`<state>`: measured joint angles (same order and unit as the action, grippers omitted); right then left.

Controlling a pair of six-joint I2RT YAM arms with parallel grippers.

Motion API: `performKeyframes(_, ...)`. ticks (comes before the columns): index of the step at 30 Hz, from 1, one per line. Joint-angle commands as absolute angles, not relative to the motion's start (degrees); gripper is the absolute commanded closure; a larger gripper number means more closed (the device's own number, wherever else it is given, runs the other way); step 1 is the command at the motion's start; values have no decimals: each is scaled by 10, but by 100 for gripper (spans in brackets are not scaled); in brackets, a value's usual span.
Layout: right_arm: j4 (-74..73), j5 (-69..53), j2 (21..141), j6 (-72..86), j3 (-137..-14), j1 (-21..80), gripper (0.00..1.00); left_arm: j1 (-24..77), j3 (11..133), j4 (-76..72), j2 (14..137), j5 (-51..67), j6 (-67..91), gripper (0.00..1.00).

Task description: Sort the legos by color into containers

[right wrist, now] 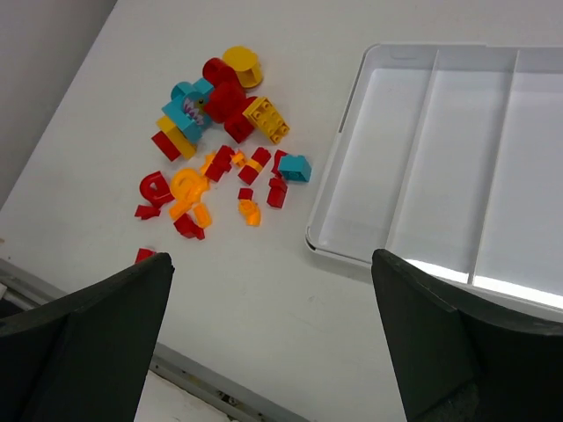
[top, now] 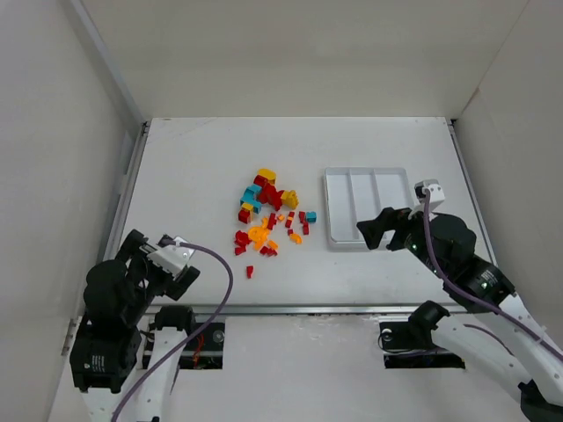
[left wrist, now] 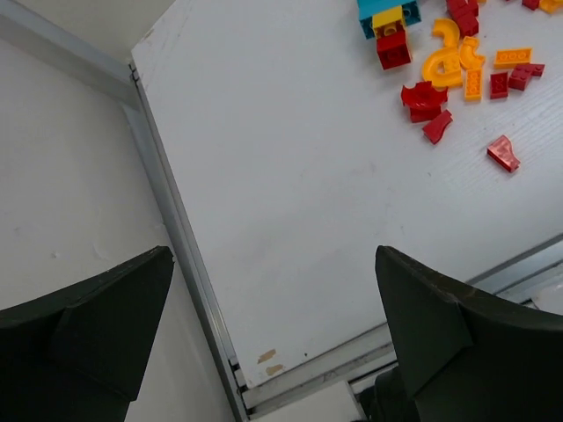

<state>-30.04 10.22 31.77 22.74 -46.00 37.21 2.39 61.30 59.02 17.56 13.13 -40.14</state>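
Legos (top: 268,215) heaped loose just left of tray (top: 327,211), none inside; sorting not begun, by look of it. Compartments bare: smooth white plastic, raised rim, two dividers. Bricks tiny, glossy, hard; red, orange-yellow, teal; some curved, some studded. Right gripper (right wrist: 273,264) hovers at tray's near side, jaws wide, empty, probably staged for first pick. Left gripper (left wrist: 273,264) well left of tray, jaws wide, empty.

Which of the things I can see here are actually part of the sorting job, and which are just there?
Part of the job:
- small red, orange-yellow and teal plastic lego bricks in a loose pile
- empty white plastic tray with three compartments
- left gripper and right gripper, both open

Just there:
- white tabletop
- grey metal rail along its edge
- purple arm cable
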Motion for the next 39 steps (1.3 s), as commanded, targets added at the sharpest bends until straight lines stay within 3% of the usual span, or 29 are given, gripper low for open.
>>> performKeyframes(1,-281,87,323,232,-469,375,0,22,650,629,211,142,-398,0)
performKeyframes(8,-269,99,423,221,-506,375,0,22,685,647,254,184,-388,0)
performKeyframes(12,-269,116,522,204,-576,375,0,22,685,564,309,175,-330,0)
performKeyframes(20,-313,62,834,185,-778,375,0,22,672,354,460,80,-244,0)
performKeyframes(23,-381,35,943,166,-857,375,11,22,666,313,508,32,-216,0)
performKeyframes(26,-396,21,997,156,-888,369,33,22,672,313,561,-10,-218,0)
performKeyframes(39,-401,28,1105,186,-912,352,36,71,592,169,619,-12,-257,0)
